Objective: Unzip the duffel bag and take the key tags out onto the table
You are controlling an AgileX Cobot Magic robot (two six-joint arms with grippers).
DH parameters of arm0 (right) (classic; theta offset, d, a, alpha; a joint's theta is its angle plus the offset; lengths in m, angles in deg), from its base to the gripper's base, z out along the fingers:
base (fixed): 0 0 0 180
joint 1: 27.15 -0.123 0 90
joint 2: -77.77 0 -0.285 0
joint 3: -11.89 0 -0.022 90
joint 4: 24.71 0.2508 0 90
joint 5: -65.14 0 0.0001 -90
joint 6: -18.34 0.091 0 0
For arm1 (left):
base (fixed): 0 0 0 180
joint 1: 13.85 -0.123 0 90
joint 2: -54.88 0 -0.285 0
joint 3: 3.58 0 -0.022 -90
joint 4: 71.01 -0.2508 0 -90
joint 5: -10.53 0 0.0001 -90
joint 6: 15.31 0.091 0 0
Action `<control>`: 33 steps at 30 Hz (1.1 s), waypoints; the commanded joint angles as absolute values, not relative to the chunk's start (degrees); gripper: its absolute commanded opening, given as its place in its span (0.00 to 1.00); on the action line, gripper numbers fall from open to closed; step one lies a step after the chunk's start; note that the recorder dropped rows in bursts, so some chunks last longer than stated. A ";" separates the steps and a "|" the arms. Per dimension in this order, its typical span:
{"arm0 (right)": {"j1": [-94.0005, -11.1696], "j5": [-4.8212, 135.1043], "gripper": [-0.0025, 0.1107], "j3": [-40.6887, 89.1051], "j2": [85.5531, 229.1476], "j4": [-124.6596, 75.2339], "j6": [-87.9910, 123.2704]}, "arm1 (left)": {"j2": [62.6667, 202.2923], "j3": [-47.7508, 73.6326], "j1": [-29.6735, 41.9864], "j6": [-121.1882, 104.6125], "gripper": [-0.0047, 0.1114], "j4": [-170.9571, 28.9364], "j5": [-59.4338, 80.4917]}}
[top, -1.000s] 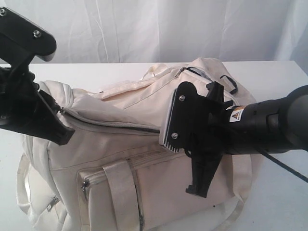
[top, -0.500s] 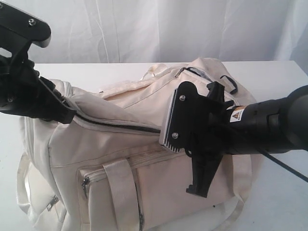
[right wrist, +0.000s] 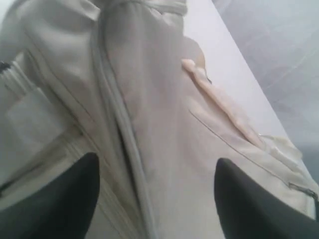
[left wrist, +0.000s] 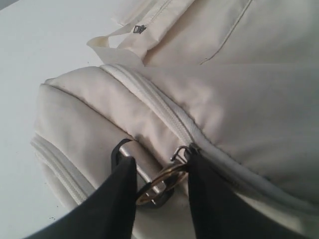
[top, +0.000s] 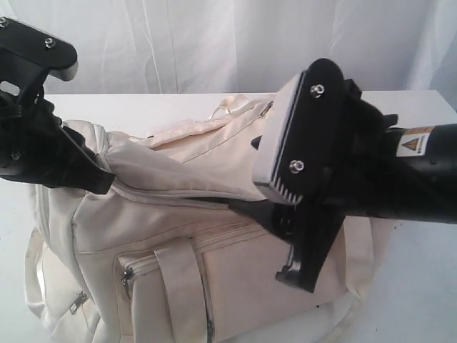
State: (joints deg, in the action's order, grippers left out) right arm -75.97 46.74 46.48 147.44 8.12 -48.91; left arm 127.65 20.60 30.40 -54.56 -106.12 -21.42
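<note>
The cream duffel bag point(top: 214, 271) lies on the white table point(top: 410, 304). Its top zipper point(top: 168, 194) runs from the raised left end toward the middle, with a narrow gap showing along it. My left gripper point(top: 96, 179) holds that end up. In the left wrist view the gripper point(left wrist: 159, 174) is shut on a metal ring point(left wrist: 162, 181) by the zipper end. My right gripper point(top: 282, 225) hovers over the bag's middle, open and empty. Its fingertips point(right wrist: 87, 172) stand wide apart over the zipper seam point(right wrist: 124, 144). The key tags are hidden.
A white curtain point(top: 214, 43) hangs behind the table's far edge. A front pocket with a webbing strap point(top: 178, 286) faces the exterior camera. A handle loop point(left wrist: 107, 40) lies on the bag's far side. Bare tabletop point(left wrist: 35, 55) lies beyond the bag's end.
My right gripper has opened, let go near the zipper, and lifted up from the bag. The left gripper keeps its hold on the bag's end, a little higher.
</note>
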 commanded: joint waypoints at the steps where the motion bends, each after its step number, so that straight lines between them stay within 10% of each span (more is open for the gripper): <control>1: -82.14 48.95 0.57 45.02 150.35 9.66 -48.86 | 127.41 20.89 30.29 -54.00 0.04 -105.14 -21.42; 18: -90.72 68.59 0.55 41.66 168.06 9.14 -48.86 | 127.41 20.89 30.29 -52.05 0.04 -104.46 -21.53; 33: -90.72 63.76 0.05 41.13 168.69 9.14 -48.86 | 127.41 20.89 30.29 -50.94 0.04 -104.64 -22.70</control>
